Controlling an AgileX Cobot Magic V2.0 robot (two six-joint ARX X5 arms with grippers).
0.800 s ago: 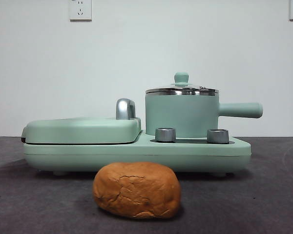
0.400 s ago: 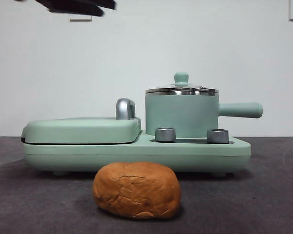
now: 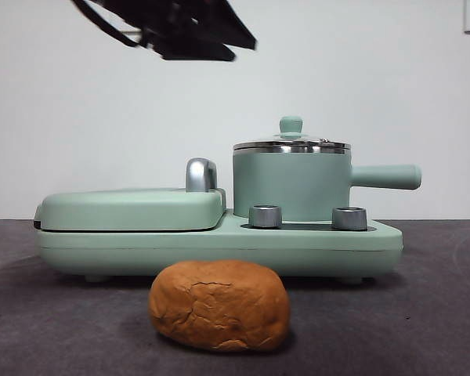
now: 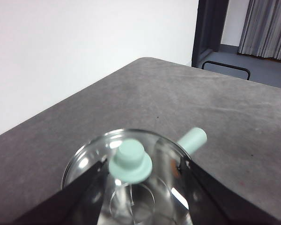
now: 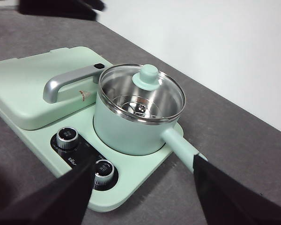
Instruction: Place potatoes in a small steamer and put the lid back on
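Reaching in from the upper left of the front view, the left end effector point(image 3: 194, 35) now hangs lower and further right than half a second ago, when only a thin dark tip showed at the top edge. Its jaws are spread, and in its wrist view they flank the lid point(image 4: 131, 161) knob without touching it. The lid point(image 3: 291, 143) sits on the small steamer point(image 3: 291, 184), which stands on the right part of the mint-green cooker base point(image 3: 219, 247). The potato lies on the bench point(image 3: 47, 329) just in front of the base, unmoved. The right end effector point(image 5: 143, 197) waits with jaws apart, looking down on the steamer from its near right.
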